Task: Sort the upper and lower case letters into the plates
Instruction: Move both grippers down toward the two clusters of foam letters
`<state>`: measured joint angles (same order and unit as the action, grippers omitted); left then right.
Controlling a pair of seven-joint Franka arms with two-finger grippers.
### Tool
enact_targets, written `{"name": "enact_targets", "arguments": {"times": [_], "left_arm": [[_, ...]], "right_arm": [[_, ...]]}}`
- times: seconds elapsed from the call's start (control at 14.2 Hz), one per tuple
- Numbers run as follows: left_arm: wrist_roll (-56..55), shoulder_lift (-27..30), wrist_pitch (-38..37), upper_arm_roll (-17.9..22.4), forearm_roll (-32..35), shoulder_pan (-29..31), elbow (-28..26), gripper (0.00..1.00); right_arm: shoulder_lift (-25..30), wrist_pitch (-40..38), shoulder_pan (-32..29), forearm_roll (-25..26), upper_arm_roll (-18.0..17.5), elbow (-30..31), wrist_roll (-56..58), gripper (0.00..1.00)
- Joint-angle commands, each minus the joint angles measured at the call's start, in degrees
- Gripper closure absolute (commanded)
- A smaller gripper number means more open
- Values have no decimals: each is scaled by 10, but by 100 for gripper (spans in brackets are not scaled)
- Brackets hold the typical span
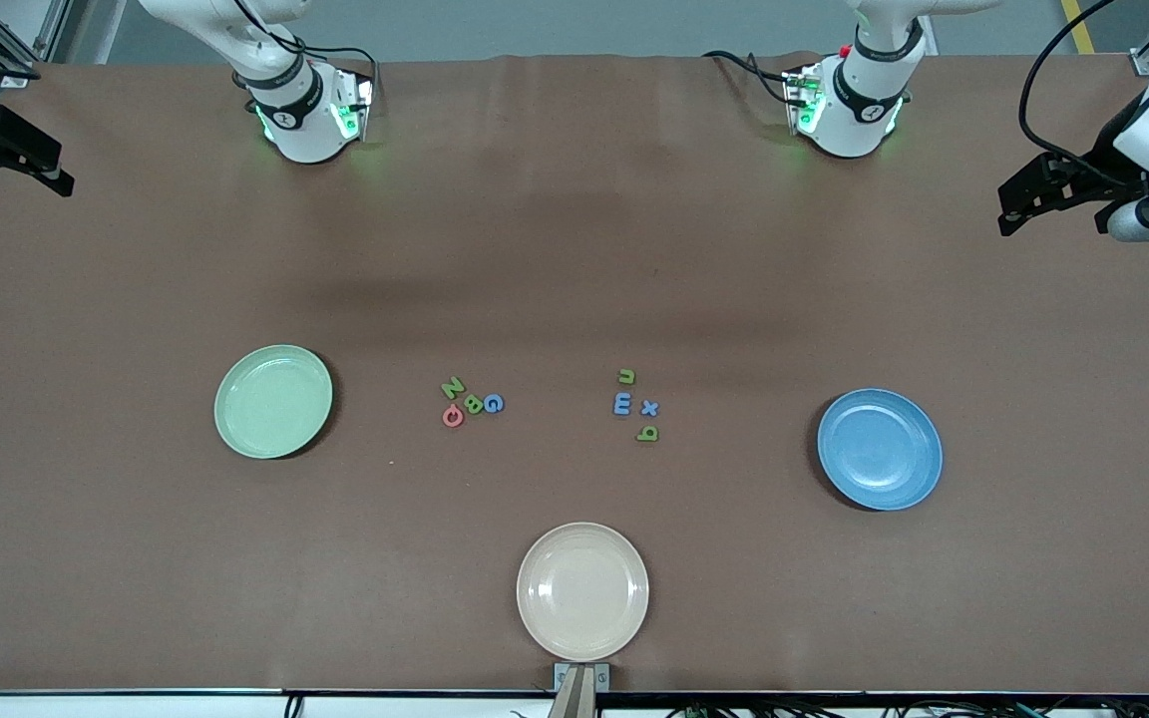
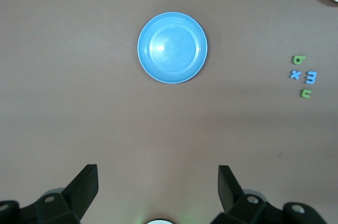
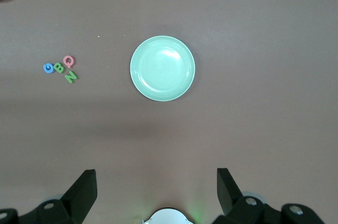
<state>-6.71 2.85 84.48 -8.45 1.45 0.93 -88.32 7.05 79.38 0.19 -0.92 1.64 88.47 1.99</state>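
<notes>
Plates first: the mint green plate [image 1: 273,401] sits on the brown table [image 1: 574,249] toward the right arm's end, empty. You see it again in the right wrist view [image 3: 162,68], with nothing in it.

Right gripper [image 1: 6,150] hangs at the edge of the table at that same end, high above the surface; its fingers [image 3: 84,189] stand spread wide, holding nothing. This arm waits.

Next along, an uppercase cluster lies between the green plate and table centre: green Z [image 1: 452,387], red Q [image 1: 452,416], green B [image 1: 472,404], blue G [image 1: 494,403]. They nearly touch each other. The right wrist view reads the green one as N or Z; you cannot settle which.

Cream-beige plate [image 1: 582,590] sits near the table's middle, nearest the front camera, empty.

Lowercase cluster is next, toward the left arm's end: green u [image 1: 625,376], blue m [image 1: 622,403], blue x [image 1: 649,408], and a green b or q [image 1: 646,433], orientation unclear. The u could as well be n. These four lie close together, well apart from the uppercase group.

Blue plate [image 1: 879,449] sits toward the left arm's end, empty; the left wrist view shows it too [image 2: 172,47].

Left gripper [image 1: 1053,194] hangs over the table edge at that end, fingers [image 2: 84,187] spread wide, nothing between them. This arm waits as well.

No brand marks or other writing readable anywhere.
</notes>
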Motion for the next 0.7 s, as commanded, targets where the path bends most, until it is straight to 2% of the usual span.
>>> {"name": "enact_targets", "arguments": {"times": [0.0, 0.42, 0.63], "left_arm": [[-4, -6, -5, 0, -1, 0, 13, 0], [-3, -18, -5, -3, -4, -8, 16, 0], [-8, -47, 4, -26, -8, -17, 13, 0]], "right_arm": [[9, -7, 0, 7, -2, 7, -5, 0], [5, -11, -2, 6, -1, -1, -2, 0], [-14, -6, -4, 0, 0, -12, -8, 0]]}}
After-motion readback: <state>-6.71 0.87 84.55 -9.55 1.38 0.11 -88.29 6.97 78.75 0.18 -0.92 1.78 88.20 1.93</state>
